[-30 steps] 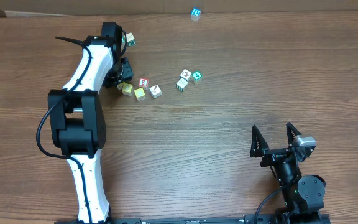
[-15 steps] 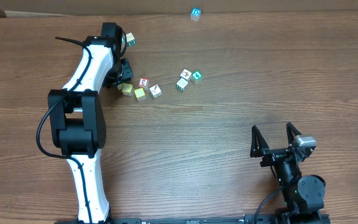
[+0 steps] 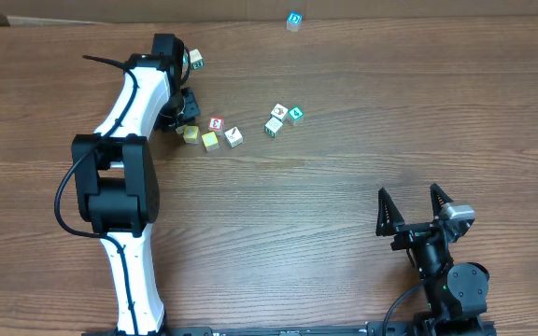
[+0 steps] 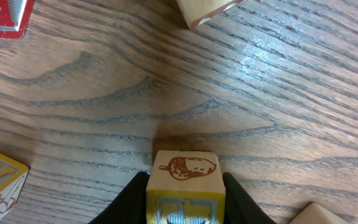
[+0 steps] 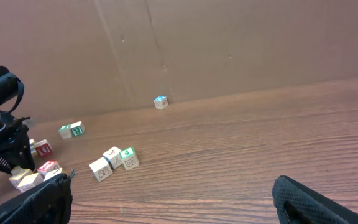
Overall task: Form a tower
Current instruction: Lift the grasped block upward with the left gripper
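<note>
Right gripper (image 3: 407, 192): near edge, well apart from the green "4" cube (image 3: 295, 115), toward its right; fingers spread wide, holding nothing.
Tower: not yet stacked. All cubes seen lie singly on the table (image 3: 372, 121).
Yellow cube (image 3: 210, 140): left of the "4" cube, in a loose group with a red cube (image 3: 216, 123).
Left gripper (image 4: 183, 190): at that group's left end, fingers pinched narrow on an acorn cube (image 4: 185, 169).
"4" cube: just beside two white cubes (image 3: 276, 118).
Blue cube (image 3: 293, 19): far beyond the "4" cube, at the cardboard wall (image 5: 229, 43).
</note>
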Robot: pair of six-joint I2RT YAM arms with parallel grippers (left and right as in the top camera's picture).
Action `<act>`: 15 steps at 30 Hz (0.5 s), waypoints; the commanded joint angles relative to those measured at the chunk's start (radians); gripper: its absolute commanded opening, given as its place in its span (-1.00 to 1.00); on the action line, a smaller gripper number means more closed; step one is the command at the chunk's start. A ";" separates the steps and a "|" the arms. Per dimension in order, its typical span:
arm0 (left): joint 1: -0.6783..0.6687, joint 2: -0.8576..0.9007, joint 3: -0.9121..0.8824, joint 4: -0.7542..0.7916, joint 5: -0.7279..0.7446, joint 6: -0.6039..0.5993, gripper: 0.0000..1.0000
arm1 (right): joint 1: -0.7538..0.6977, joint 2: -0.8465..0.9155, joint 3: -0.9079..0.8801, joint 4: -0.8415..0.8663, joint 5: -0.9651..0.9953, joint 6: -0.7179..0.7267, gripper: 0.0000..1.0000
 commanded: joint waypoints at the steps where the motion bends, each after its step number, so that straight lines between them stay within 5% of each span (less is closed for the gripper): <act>1: 0.001 0.011 0.001 -0.002 0.010 0.007 -0.58 | -0.003 -0.012 -0.010 0.006 -0.001 0.005 1.00; 15: 0.000 0.009 0.321 -0.257 -0.015 0.027 -0.64 | -0.003 -0.012 -0.010 0.006 -0.001 0.005 1.00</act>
